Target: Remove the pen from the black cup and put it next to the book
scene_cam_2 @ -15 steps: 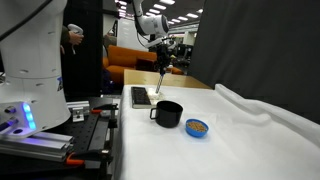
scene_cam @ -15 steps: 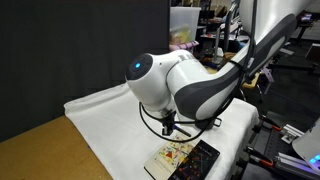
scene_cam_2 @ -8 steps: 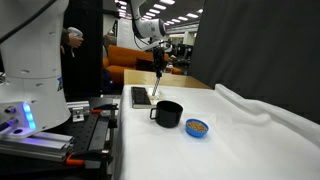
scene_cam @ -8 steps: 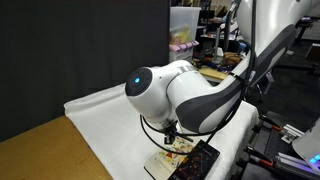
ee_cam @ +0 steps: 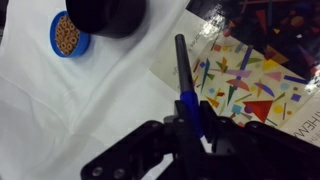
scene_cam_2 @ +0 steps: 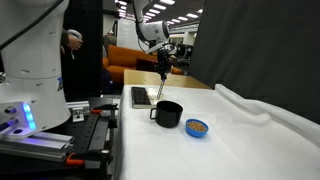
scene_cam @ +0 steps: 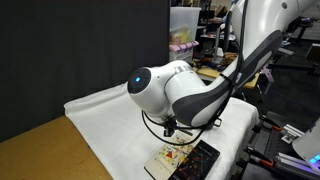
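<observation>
Wrist view, left to right: a blue bowl [ee_cam: 65, 35] of brown pieces, the black cup [ee_cam: 105, 15] just beside it, then the pen [ee_cam: 188, 85], then the book [ee_cam: 255, 85] with its patterned cream panel, all over the cloth-covered counter [ee_cam: 90, 110]. The fingers [ee_cam: 178, 132] are clenched on the blue end of the pen, whose dark end points away from the camera and crosses the near edge of the book. In an exterior view the pen [scene_cam_2: 158, 88] hangs nearly upright, out of the cup [scene_cam_2: 167, 113] and beside it, and over the side of the book [scene_cam_2: 140, 96]. The extraction therefore appears complete and the placement remains. Risks from here: released at this height, the pen would likely bounce or roll, since it is a thin round stick; released at this spot, it may come to rest on the book rather than next to it; held by one end only, it may pivot in the grip on touching down. Compared with the earlier frames, the arm [scene_cam: 190, 95] has shifted only slightly, while cup, bowl and book keep their places.
</observation>
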You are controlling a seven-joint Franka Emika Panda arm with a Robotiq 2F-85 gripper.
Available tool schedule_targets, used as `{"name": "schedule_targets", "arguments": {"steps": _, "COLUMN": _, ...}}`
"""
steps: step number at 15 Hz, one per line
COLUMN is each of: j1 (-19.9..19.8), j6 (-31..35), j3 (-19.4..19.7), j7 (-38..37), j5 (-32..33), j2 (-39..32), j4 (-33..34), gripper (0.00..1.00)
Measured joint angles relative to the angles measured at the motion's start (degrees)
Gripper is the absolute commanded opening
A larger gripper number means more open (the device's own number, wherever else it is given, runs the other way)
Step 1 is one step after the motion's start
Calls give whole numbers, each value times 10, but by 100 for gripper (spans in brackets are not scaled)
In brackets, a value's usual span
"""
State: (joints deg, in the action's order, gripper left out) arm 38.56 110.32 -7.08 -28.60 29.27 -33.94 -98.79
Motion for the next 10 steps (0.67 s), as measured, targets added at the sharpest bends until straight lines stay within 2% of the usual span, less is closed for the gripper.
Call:
{"name": "schedule_targets", "arguments": {"steps": 5, "j1": 4, "j6": 0, "j3": 2, "j7": -8, "j5": 8, "j2": -7, "j4": 0, "gripper": 5}}
{"name": "schedule_targets", "arguments": {"steps": 10, "j1": 26, "j6": -16, "j3": 20, "j7": -52, "j5": 91, "j2": -8, "j4": 3, "gripper": 5}}
